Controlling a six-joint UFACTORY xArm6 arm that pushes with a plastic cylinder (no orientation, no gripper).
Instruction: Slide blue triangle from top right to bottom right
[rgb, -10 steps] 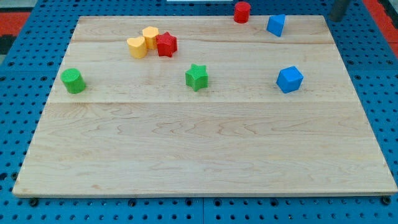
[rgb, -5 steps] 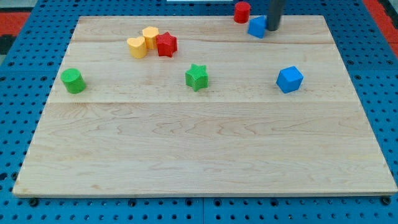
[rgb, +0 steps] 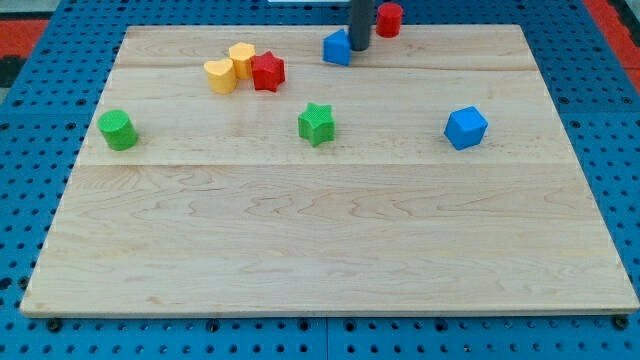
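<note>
The blue triangle (rgb: 337, 47) lies near the view's top edge of the wooden board (rgb: 330, 250), a little right of centre. My tip (rgb: 359, 48) touches its right side; the dark rod rises out of the top of the view. The red cylinder (rgb: 389, 19) stands just right of the rod, at the board's top edge.
A blue cube sits at the right. A green star (rgb: 316, 124) sits in the middle. A red star (rgb: 267, 71), a yellow cylinder-like block (rgb: 242, 59) and a yellow heart (rgb: 220, 75) cluster at top left. A green cylinder (rgb: 117, 130) is at the left.
My tip came in from the top right, met the blue triangle and pushed it leftward along the top edge, past the red cylinder. The other blocks have not moved.
</note>
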